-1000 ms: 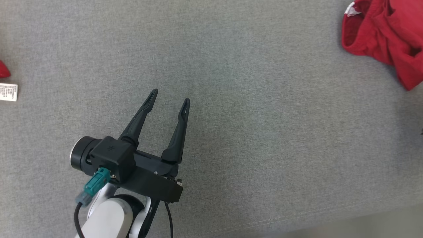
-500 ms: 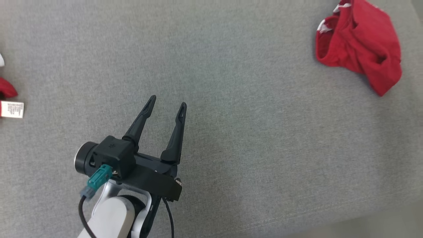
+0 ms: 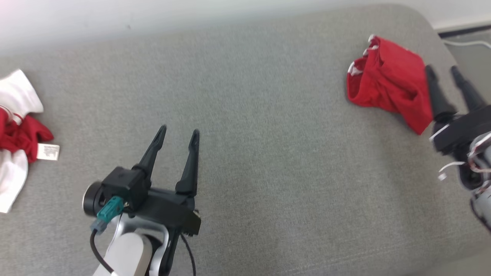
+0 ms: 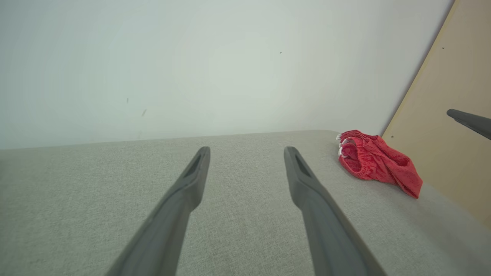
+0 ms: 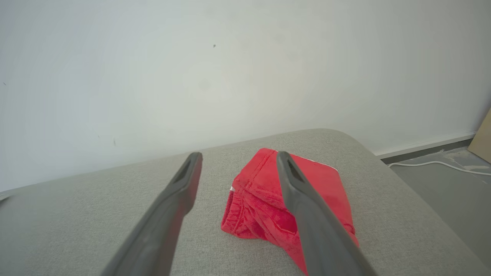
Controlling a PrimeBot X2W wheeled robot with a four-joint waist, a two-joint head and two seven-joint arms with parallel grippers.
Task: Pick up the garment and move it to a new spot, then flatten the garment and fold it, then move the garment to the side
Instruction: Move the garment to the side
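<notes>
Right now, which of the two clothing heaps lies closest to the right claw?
The all-red garment at the right, beside the right claw; the red-and-white heap with the label lies far off at the left.

red garment point(image 3: 387, 82), crumpled in a heap, white trim at one edge, lying on grey cushion point(image 3: 261, 153)

my right gripper point(image 3: 442, 69) is blurred and cut by the head view's edge, one of its fingers point(image 5: 308, 214) hides part of the red garment point(image 5: 253, 207) in the right wrist view, and the print on the white label point(image 3: 48, 151) is too small to read.
</notes>
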